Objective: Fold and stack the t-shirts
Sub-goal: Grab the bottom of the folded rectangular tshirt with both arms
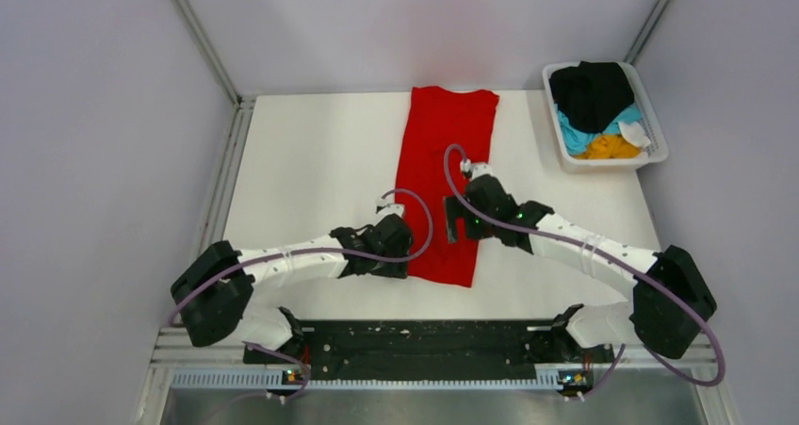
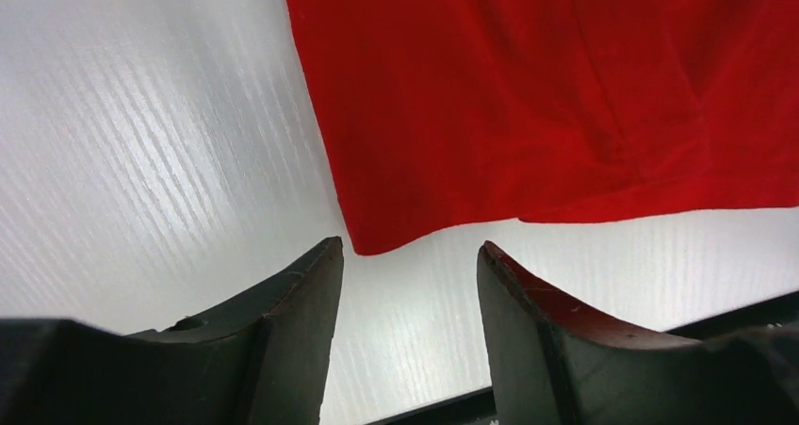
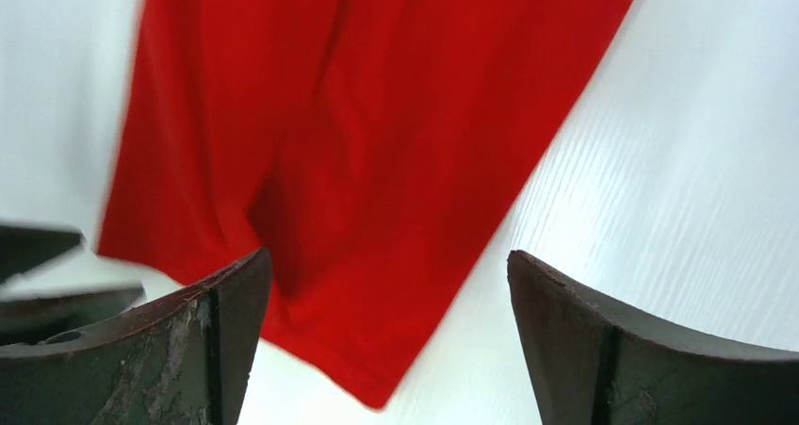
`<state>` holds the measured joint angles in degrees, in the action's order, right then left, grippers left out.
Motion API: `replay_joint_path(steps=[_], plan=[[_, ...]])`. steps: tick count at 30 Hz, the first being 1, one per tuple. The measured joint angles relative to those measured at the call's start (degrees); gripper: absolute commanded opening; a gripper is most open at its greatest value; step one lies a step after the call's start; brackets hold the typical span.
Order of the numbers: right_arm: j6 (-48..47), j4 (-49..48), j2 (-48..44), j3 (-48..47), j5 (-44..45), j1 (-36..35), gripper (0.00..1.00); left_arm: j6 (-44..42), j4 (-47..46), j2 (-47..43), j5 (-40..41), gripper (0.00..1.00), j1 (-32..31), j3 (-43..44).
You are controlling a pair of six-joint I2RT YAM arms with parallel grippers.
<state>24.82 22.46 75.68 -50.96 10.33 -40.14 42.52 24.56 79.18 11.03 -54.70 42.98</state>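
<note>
The red t-shirt (image 1: 445, 152) lies flat on the white table (image 1: 311, 161) as a long narrow strip running from the back edge toward me. My left gripper (image 1: 394, 252) is open and empty at the strip's near left corner; in the left wrist view that red corner (image 2: 372, 241) lies just ahead of the gap between my fingers (image 2: 410, 255). My right gripper (image 1: 459, 221) is open and empty above the strip's near right part; in the right wrist view the red cloth (image 3: 377, 161) and its corner lie between my spread fingers (image 3: 388, 265).
A white plastic basket (image 1: 654, 114) stands at the back right, holding a black shirt (image 1: 592, 93), a light blue one (image 1: 573, 133) and an orange-yellow one (image 1: 608, 147). Grey walls close the table at back and sides. The black base rail (image 1: 415, 345) runs along the near edge.
</note>
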Motion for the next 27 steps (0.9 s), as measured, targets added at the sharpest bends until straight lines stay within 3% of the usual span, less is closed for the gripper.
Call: replay_joint_path(steps=[5, 9, 10, 11, 19, 20, 27], plan=[[5.2, 1.3, -5.0, 10.5, -0.1, -5.9, 0.91, 0.7, -1.4, 4.6, 1.9, 0.44, -0.1, 0.0], [8.6, 0.5, -7.9, 15.5, -1.6, -9.5, 0.87, 1.7, -1.9, 6.4, 5.5, 0.23, -0.1, 0.7], [9.4, 0.0, -8.2, 16.5, -2.0, -10.3, 0.86, 2.1, -1.9, 6.7, 6.1, 0.15, -0.1, 0.9], [10.2, -0.4, -8.2, 17.5, -2.3, -11.0, 0.85, 2.4, -2.3, 6.9, 6.5, 0.01, -0.1, 0.9], [16.0, -4.3, -8.7, 22.1, -3.1, -12.7, 0.70, 4.1, -4.0, 7.8, 7.4, 0.00, -0.1, 1.3], [16.4, -5.2, -8.9, 22.5, -3.2, -12.9, 0.66, 4.4, -4.6, 7.5, 7.3, 0.00, -0.1, 0.7], [20.7, -7.6, -8.5, 24.4, -2.7, -13.1, 0.03, 7.2, -8.1, 2.1, 4.9, 0.00, 0.0, -5.0]])
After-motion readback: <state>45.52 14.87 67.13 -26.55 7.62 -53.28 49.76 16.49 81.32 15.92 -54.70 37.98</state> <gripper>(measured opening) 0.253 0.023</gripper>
